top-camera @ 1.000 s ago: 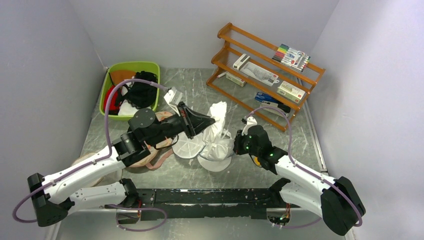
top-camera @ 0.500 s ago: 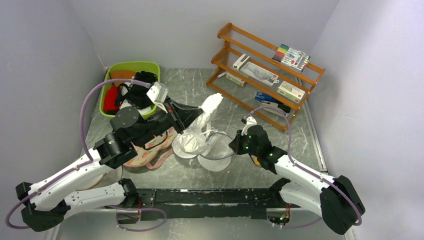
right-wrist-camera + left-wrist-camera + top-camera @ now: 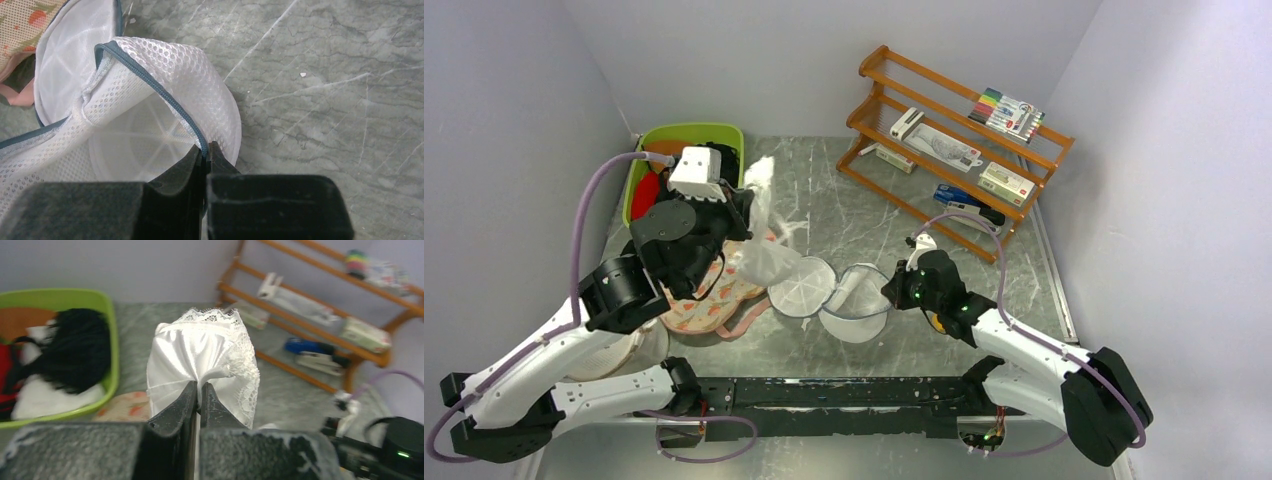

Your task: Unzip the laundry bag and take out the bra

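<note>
From the top view, the laundry bag [image 3: 804,292] lies open on the counter [image 3: 824,190], its two round halves side by side. So I think the unzip part is done. My left claw [image 3: 746,205] holds up a white cloth, which I take to be the bra [image 3: 767,258], just beside the green bin [image 3: 684,128]. It is out of the bag, so what is left is to put it down somewhere. My right claw [image 3: 902,285] pinches the edge of the right half of the bag. A flowery pad [image 3: 709,300] lies under my left arm. A wooden rack [image 3: 954,150] with pens and small boxes stands at the back right. Plain pale walls stand on three sides.

From my left wrist, the left claw [image 3: 199,390] is closed tight on the bra [image 3: 200,350], which is shiny white with a lace edge. The green bin [image 3: 112,340] sits behind on the left, with black clothes [image 3: 80,350] in it.

From my right wrist, the right claw [image 3: 206,150] is closed on the dark zipper edge [image 3: 172,106] of the laundry bag [image 3: 170,75]. I see nothing inside this half. The counter [image 3: 325,75] is grey stone with pale streaks.
</note>
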### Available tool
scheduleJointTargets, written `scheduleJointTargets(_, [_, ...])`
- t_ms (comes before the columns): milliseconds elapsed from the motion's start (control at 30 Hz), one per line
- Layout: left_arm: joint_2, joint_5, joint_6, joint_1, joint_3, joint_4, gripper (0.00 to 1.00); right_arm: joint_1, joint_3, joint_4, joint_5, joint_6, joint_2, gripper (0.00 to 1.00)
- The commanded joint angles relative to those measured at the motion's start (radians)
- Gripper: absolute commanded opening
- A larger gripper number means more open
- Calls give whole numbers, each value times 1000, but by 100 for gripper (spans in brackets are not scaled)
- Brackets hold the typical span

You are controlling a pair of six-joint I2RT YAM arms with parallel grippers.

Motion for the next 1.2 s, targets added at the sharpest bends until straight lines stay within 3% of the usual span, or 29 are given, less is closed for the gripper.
scheduleJointTargets(0, [19, -270, 86, 1, 54, -179, 7, -5, 3, 28, 14, -11, 13, 0])
scheduleJointTargets(133, [38, -413, 174, 1, 64, -200, 7, -5, 8, 29, 20, -18, 25, 0])
scheduleJointTargets(333, [62, -534, 392, 5, -41, 25, 7, -5, 3, 34, 26, -18, 21, 0])
scheduleJointTargets(533, [166, -311, 385, 118, 15, 148, 7, -6, 14, 16, 33, -30, 16, 0])
scheduleJointTargets(733, [330, -73, 240, 409, 166, 76, 7, -6, 11, 8, 38, -32, -8, 0])
scheduleJointTargets(933, [414, -103, 246, 514, 296, 73, 7, -7, 6, 31, 45, -31, -16, 0])
scheduleJointTargets(1167, [386, -22, 180, 628, 304, 124, 7, -6, 17, 37, 37, -39, 4, 0])
